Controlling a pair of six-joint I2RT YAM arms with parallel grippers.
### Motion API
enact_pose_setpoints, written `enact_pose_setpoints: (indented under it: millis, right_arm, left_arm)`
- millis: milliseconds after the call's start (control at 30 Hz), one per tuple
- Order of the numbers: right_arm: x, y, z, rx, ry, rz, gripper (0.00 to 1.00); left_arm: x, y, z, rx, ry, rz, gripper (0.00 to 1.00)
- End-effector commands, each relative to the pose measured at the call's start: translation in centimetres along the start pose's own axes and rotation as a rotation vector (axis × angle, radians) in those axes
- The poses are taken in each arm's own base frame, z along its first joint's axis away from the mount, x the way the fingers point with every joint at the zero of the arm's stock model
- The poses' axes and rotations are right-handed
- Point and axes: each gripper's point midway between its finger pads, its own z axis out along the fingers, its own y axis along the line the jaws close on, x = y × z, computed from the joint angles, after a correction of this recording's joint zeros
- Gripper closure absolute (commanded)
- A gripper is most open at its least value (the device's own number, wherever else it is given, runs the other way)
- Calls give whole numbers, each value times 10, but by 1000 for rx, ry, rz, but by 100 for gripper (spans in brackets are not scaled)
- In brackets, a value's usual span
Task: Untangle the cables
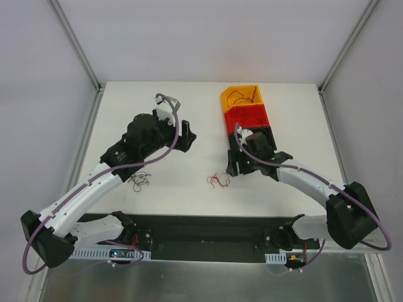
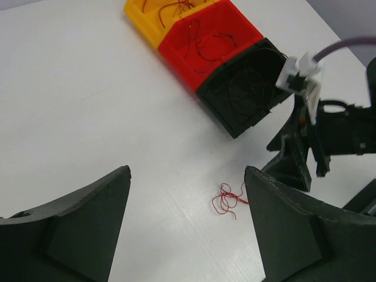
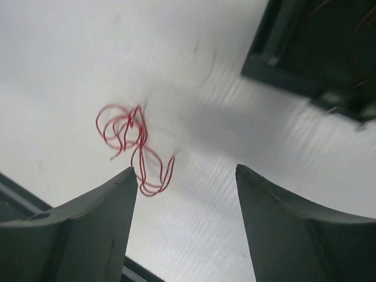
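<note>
A small tangle of red cables [image 1: 218, 180] lies on the white table, seen close in the right wrist view [image 3: 130, 141] and between the fingers in the left wrist view [image 2: 228, 200]. A second, dark tangle [image 1: 140, 181] lies beside the left arm. My right gripper [image 1: 237, 168] [image 3: 185, 170] hovers just right of the red tangle, open and holding nothing. My left gripper [image 1: 187, 138] [image 2: 188, 170] is open and empty, high over the table's middle and apart from both tangles.
A row of three bins stands at the back right: yellow [image 2: 144, 17], red [image 2: 229, 56] and black [image 2: 235, 120], each with thin wires inside. In the top view the right arm covers most of the black bin [image 1: 267, 134]. The table's front edge [image 1: 208, 216] lies near the tangles.
</note>
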Motion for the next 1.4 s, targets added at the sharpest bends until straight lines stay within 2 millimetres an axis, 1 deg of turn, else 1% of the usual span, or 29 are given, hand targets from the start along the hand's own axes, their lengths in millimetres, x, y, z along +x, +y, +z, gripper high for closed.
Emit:
enact_pose_setpoints:
  millis: [0,67,133,200,333,400,433,467,500,533,600,700,767,867,900,967,1033,1100,1200,1300,1367]
  right_arm:
    - [15,51,4,-243,-66,43,32]
    - [22,60,9,-296,-66,68,37]
    - [27,60,17,-291,-58,99,42]
    - [29,60,25,-292,-46,103,49]
    - [29,62,38,-275,-20,90,72]
    - [28,61,38,-256,-16,72,87]
    - [28,60,37,-248,-18,69,95]
    - [24,60,33,-245,-27,66,99]
    - [19,62,27,-248,-44,67,100]
    - [15,65,20,-262,-56,71,100]
    - [-2,79,-3,-332,-123,63,100]
    - [-19,107,-32,-483,-175,35,100]
    - [-29,119,-49,-555,-204,12,100]
    - [-40,131,-67,-632,-249,3,100]
    - [-43,135,-74,-659,-267,6,100]
    - [-53,142,-87,-706,-314,10,99]
    - [-61,145,-98,-725,-352,18,100]
    - [-69,143,-107,-714,-388,38,100]
    - [-77,138,-115,-707,-413,79,100]
    - [-80,145,-123,-748,-405,88,100]
    - [-80,150,-128,-775,-399,90,100]
  left_arm:
    - [7,-28,17,143,126,-8,23]
    - [17,-33,25,166,183,-23,25]
    - [25,-38,31,195,222,-36,28]
    - [29,-42,33,220,244,-40,29]
    - [33,-50,35,271,268,-32,34]
    - [34,-53,34,292,276,-27,41]
    - [34,-57,33,315,277,-24,46]
    - [34,-63,32,354,283,-20,50]
    - [32,-70,29,394,286,-19,54]
    - [33,-78,27,447,295,-21,55]
    - [35,-94,21,540,311,-28,51]
    - [32,-107,15,623,306,-39,42]
    - [31,-110,13,639,301,-38,39]
    - [29,-109,12,638,283,-27,38]
    - [29,-109,12,635,279,-24,39]
    - [30,-109,12,637,275,-20,42]
    - [30,-110,11,640,276,-19,48]
    - [30,-112,10,657,275,-19,51]
    - [28,-118,5,691,265,-10,52]
    - [30,-120,5,682,257,11,52]
    - [33,-119,7,664,257,23,56]
